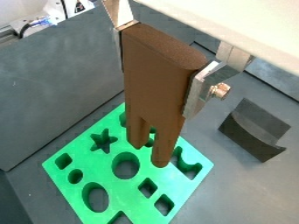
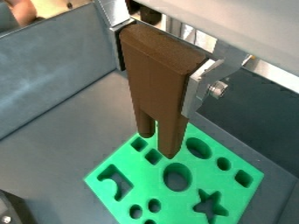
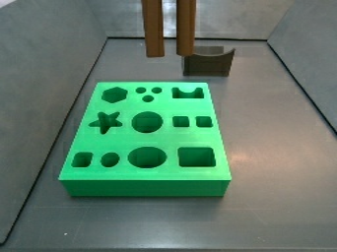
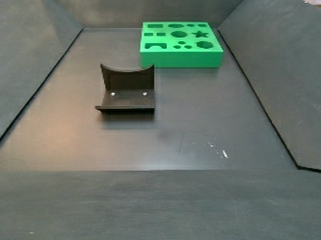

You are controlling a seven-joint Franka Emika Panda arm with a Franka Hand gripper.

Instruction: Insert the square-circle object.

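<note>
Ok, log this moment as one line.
tool: closed, holding square-circle object, raised near green board | square-circle object: in gripper, apart from board | insertion: not done

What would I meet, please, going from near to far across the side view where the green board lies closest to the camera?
green board → dark curved holder. The gripper hangs closed on the square-circle object, up above the far part of the scene. Its depth in this view is unclear, so it is left out of the order.
</note>
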